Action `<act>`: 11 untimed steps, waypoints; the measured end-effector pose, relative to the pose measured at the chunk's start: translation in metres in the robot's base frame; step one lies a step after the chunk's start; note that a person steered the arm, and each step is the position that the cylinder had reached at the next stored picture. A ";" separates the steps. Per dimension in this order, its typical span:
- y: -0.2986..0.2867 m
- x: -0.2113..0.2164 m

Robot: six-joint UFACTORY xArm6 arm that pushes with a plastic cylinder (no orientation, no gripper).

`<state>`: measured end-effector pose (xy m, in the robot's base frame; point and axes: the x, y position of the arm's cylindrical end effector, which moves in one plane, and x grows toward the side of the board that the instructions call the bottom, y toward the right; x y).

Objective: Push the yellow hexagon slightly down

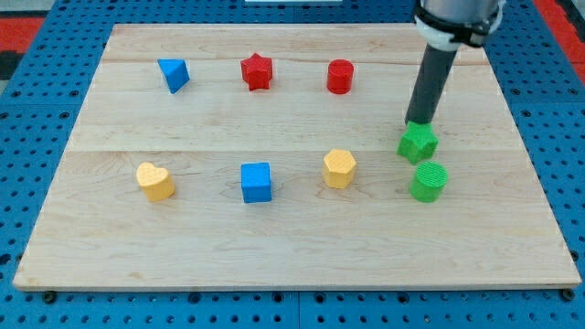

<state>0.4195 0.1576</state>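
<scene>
The yellow hexagon [339, 168] sits on the wooden board [292, 238], right of centre in the lower row. My tip [420, 122] is at the view's right, touching or just behind the top of the green star [418, 143]. The tip is well to the right of the yellow hexagon and a little above it. The rod rises from the tip toward the view's top right.
A green cylinder [428, 182] lies just below the green star. A blue cube [257, 182] and a yellow heart [155, 181] are left of the hexagon. A blue triangle [173, 74], a red star [257, 71] and a red cylinder [340, 77] form the upper row.
</scene>
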 end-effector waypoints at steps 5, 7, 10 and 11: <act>-0.101 0.023; -0.097 0.069; -0.050 0.124; -0.067 0.135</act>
